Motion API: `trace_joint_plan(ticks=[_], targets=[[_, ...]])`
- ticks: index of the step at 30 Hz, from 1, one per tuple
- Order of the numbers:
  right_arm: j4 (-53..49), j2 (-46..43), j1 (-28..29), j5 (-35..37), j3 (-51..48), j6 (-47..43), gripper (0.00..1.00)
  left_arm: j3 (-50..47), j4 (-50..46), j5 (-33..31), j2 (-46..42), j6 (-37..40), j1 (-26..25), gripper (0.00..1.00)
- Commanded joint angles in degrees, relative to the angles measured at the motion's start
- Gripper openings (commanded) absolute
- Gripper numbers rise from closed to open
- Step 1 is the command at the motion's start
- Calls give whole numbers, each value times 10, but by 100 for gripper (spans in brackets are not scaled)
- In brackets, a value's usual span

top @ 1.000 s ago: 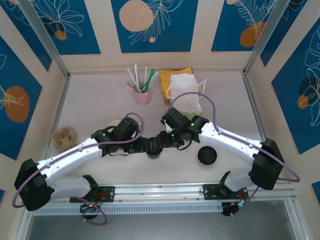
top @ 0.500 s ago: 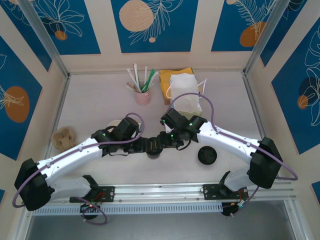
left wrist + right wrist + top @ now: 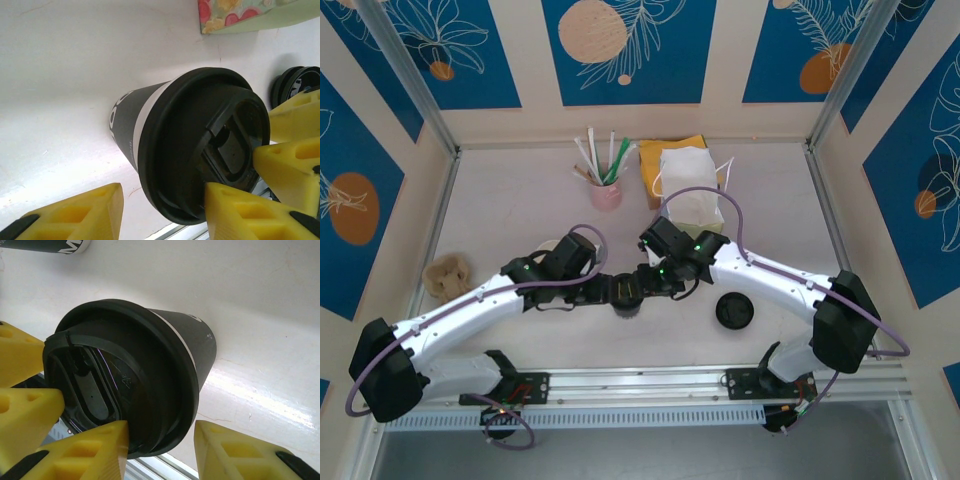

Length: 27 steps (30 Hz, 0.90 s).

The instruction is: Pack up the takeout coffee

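Observation:
The takeout coffee (image 3: 627,300) stands mid-table, a dark cup with a white band and a black lid (image 3: 200,150) on top. Both grippers meet over it. My left gripper (image 3: 162,200) is open astride the lid's rim. One of its yellow fingers (image 3: 240,210) rests on the lid top and the other stands clear of the cup. My right gripper (image 3: 161,437) is also open and straddles the rim from the other side. One of its fingers (image 3: 90,450) touches the lid (image 3: 125,375), and a gap separates the other from the rim. In the top view the left gripper (image 3: 610,290) and right gripper (image 3: 646,283) flank the cup.
A loose black lid (image 3: 733,311) lies right of the cup. Behind stand a pale paper bag (image 3: 690,195), a yellow napkin (image 3: 665,160) and a pink cup of straws (image 3: 607,190). Another cup (image 3: 550,247) sits behind the left arm. A brown lump (image 3: 448,275) lies at the left.
The right arm has edged slightly left and its jaws have narrowed a little over the lid. The cup has stayed in place.

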Motion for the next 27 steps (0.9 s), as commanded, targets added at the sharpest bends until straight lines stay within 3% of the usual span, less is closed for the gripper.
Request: trace_joint_plan(ticks=[1, 17, 27], targets=[[-28, 4, -3, -3, 10, -12, 39, 11, -10, -4, 2, 13, 9, 46], [-30, 6, -8, -10, 14, -16, 39, 58, -14, 11, 43, 43, 16, 44], [-31, 7, -8, -11, 16, -18, 39, 48, -18, 11, 59, 51, 30, 37]])
